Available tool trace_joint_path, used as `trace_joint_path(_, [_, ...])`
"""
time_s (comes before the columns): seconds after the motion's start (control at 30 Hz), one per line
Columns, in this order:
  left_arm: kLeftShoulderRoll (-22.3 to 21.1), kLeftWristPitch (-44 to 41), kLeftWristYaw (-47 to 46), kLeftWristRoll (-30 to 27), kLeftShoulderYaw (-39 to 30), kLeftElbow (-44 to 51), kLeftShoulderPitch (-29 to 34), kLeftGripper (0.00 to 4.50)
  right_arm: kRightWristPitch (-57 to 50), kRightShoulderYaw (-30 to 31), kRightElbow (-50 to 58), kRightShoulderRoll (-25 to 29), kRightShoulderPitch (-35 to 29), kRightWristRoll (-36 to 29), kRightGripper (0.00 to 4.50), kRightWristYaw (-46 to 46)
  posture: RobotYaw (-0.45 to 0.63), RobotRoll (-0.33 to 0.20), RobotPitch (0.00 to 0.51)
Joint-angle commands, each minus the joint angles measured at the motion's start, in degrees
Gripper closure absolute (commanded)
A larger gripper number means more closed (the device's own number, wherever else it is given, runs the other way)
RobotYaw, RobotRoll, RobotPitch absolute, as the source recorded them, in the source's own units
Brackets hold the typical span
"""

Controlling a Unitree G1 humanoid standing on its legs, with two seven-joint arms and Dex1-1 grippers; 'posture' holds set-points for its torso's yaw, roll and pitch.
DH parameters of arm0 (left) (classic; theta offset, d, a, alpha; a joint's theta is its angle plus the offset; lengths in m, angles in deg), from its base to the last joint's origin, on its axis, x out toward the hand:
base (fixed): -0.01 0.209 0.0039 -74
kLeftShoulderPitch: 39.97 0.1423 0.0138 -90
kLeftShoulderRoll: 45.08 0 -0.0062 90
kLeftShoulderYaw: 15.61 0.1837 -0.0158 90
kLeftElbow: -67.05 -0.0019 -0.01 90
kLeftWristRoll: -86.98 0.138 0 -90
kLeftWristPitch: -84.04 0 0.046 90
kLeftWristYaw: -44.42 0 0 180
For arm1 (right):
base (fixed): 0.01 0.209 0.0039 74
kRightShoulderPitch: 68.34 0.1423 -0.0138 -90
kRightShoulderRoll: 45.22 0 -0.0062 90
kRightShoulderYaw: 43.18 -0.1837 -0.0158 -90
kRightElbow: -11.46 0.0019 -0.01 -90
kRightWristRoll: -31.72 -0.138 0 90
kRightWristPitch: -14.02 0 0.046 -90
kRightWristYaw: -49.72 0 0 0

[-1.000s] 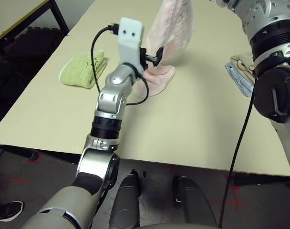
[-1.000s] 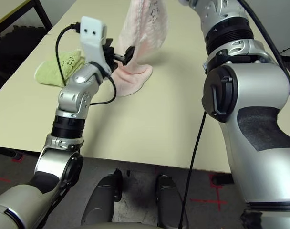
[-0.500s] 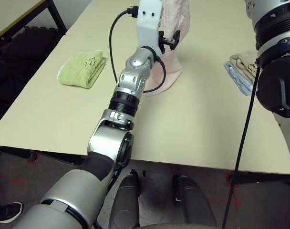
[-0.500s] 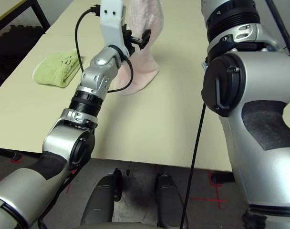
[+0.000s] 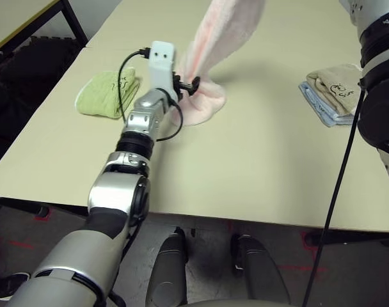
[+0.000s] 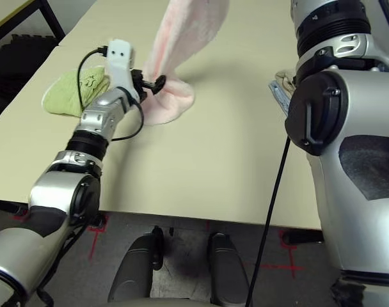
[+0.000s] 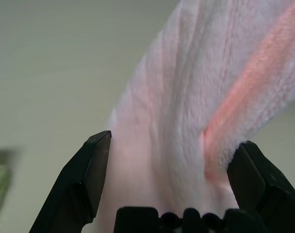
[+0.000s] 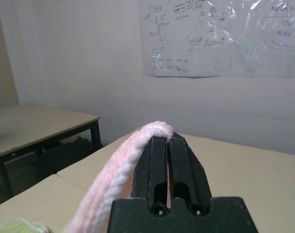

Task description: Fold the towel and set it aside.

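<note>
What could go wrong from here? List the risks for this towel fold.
1. The right gripper pinches only the towel edge, so the hanging cloth could slip free.
2. The left gripper is open around bunched folds and may close on several layers, folding it crooked.
3. The towel's lower end could drag toward the green towel.

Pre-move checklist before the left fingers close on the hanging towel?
1. Right gripper shut on the towel, holding it up: ok.
2. Left gripper open: ok.
3. Towel hangs between the left fingers: ok.
4. Towel's lower end clear of the table: not ok, it lies bunched on the surface.
5. Green towel and beige and blue towels lie apart from the pink one: ok.
</note>
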Motion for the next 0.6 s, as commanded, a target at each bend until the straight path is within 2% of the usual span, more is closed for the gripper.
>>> trace_joint_path(0.03, [-1.52,-0.1,5.31,-1.23,0.24,2.53,2.7,0.0,-0.77,-0.27,2.78,1.84,-0.23,-0.57,4.44,-0.08,0.0,0.0,0.175])
trace_joint_path(0.17, [-3.6,-0.57,21.27,-2.87,3.25,4.51,4.73,0.0,-1.85,-0.05,3.77,3.11,0.27,-0.53,4.44,0.49,-0.02,0.0,0.18])
trace_joint_path(0.27, [-3.98,2.33,26.61,-2.2,4.26,0.57,2.98,0.0,-2.14,0.15,4.21,4.14,1.35,-0.39,4.44,1.02,-0.04,0.0,0.179])
trace_joint_path(0.43, [0.21,4.52,32.59,-2.95,5.24,-1.68,-0.97,0.0,-3.15,1.18,4.87,3.65,1.47,-0.11,4.44,2.68,-0.03,0.0,0.176])
trace_joint_path(0.6, [-0.7,-1.52,36.84,-3.34,8.42,13.77,7.17,0.0,-4.97,1.57,6.84,1.39,0.47,-0.89,4.44,4.25,-0.01,0.0,0.18])
